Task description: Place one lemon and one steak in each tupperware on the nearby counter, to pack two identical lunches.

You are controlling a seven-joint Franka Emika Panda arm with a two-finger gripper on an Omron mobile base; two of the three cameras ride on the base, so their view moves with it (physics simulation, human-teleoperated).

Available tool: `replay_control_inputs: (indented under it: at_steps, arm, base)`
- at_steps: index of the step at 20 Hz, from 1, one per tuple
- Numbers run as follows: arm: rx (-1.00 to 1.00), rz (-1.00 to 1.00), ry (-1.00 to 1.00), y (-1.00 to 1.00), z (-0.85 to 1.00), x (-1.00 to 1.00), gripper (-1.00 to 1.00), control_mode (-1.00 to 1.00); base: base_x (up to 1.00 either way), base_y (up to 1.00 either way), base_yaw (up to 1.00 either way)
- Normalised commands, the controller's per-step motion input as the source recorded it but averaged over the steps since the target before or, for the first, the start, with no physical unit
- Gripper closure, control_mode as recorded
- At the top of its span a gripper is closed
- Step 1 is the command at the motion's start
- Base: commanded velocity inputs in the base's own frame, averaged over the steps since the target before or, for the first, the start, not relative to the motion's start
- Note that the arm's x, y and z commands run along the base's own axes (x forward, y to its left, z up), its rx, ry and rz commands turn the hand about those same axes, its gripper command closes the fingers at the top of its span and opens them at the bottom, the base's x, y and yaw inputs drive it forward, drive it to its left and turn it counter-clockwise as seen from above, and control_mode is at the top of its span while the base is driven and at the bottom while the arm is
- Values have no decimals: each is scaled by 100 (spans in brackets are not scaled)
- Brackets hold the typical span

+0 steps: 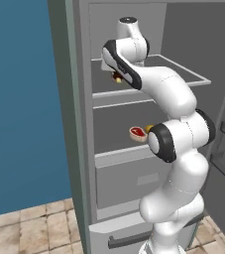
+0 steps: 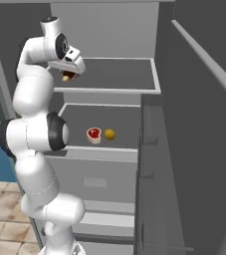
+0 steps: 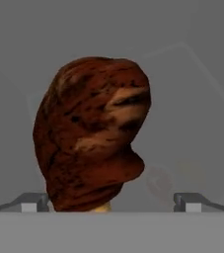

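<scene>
1. An open fridge [image 1: 79,124] is faced by the arm, and every place below is given relative to it. Its top edge and its lowest drawer are cut off by the frame in both base views.
2. The gripper [image 2: 68,74] is seen over the left end of the fridge's upper shelf [image 2: 129,74], and most of it is hidden behind the arm's white wrist in the left base view.
3. In the hand view the jaws are seen spread wide, with one finger tip [image 3: 32,201] at the lower left and the other at the lower right. Nothing is pinched between them.
4. A mottled reddish-brown lump [image 3: 91,131] is seen close before the hand camera, between the spread tips; whether it is touched by the left tip cannot be told. A small pale yellow patch shows at its bottom edge. What the lump is cannot be made out.
5. In the base views the same lump [image 1: 117,77] shows only as a small dark and yellowish speck under the gripper, at the fridge's upper shelf.
6. A steak [image 2: 94,134] lies on the fridge's lower shelf [image 2: 84,117], near that shelf's front edge.
7. A lemon [image 2: 109,134] lies just beside the steak on the same shelf, apart from it. In the left base view the lemon [image 1: 148,129] is mostly hidden behind the arm's dark elbow joint.
8. In the hand view the steak and lemon are seen only as faint blurred shapes far behind the lump.
9. No brand, label or writing can be read anywhere.
</scene>
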Motion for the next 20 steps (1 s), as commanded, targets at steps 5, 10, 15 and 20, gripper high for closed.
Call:
replay_control_inputs:
  at_steps: [5,10,15,20]
  arm:
    - [0,0,-16,1,-94,11,-100,-100]
    - [0,0,-16,-27,-66,37,-100,-100]
    - [0,0,-4,-32,-35,49,100,-100]
    - [2,0,1,-29,-21,26,100,-100]
  base:
    - [0,0,0]
    - [0,0,0]
    - [0,0,0]
    - [0,0,0]
